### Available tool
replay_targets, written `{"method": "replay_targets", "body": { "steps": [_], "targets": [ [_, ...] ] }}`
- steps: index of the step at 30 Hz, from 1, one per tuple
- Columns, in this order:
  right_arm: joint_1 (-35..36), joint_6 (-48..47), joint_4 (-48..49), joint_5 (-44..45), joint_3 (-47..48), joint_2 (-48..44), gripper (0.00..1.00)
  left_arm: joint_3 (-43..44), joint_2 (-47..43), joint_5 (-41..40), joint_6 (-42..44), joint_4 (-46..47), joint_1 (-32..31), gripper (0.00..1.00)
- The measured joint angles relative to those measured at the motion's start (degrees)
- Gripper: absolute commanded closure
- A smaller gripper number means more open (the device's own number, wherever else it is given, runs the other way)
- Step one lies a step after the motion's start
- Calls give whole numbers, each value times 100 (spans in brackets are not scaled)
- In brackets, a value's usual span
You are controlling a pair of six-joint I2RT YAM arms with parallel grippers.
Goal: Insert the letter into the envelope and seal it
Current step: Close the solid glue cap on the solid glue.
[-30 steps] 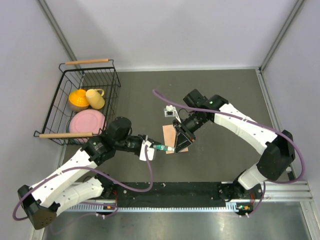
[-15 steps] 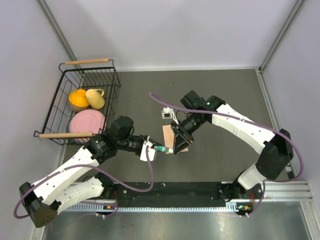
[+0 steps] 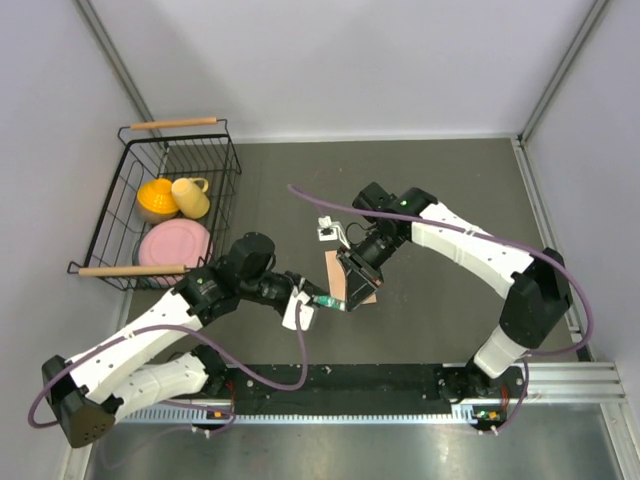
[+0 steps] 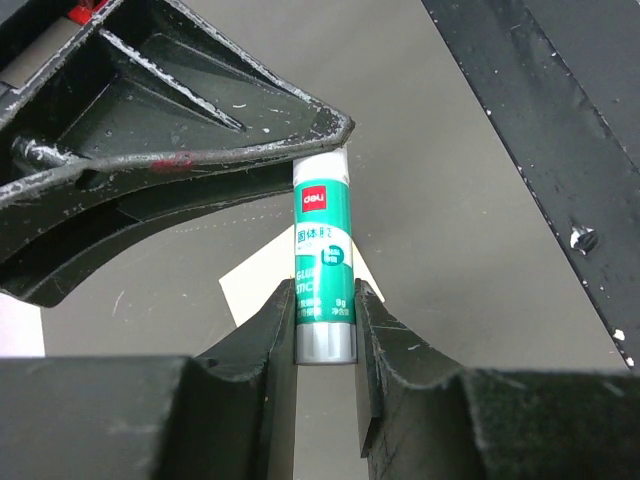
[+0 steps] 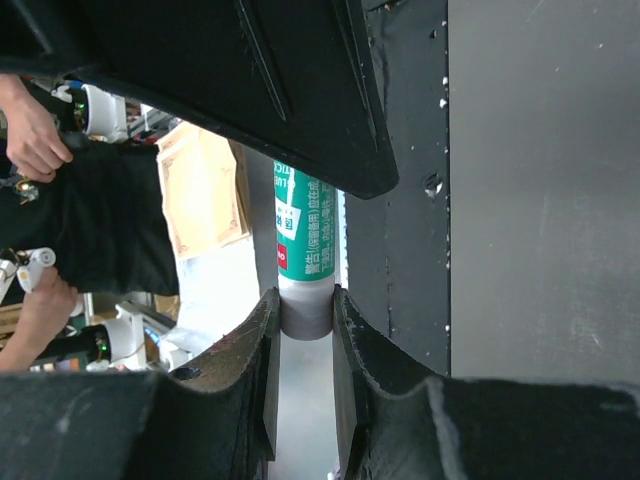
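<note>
Right arm slides a bit left vs. before. Now the left gripper [image 4: 325, 310] pinches the glue stick [image 4: 322, 250] & the right gripper [image 5: 305, 310] pinches its other end. The envelope [image 3: 336, 270] lies flat mid-frame in the top view, partly under the right gripper.

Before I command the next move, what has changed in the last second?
The right arm's wrist shifted slightly left and toward the near edge; the left arm's elbow eased right. Nothing was grabbed or released: both sets of jaws remain shut on the glue stick, one at each end. The envelope and basket stayed put.
</note>
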Motion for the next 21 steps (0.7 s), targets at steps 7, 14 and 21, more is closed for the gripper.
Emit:
{"method": "replay_targets", "body": {
  "steps": [7,14,21],
  "targets": [
    [4,66,-297,133,175,190,100,83,214,-55,-227,-31,-46,100],
    [-87,306,-452,247,511,280,66,85,146,-337,-970,101,-39,100],
    [-420,669,549,433,960,269,46,57,-4,-448,-1283,131,-2,100]
  ]
}}
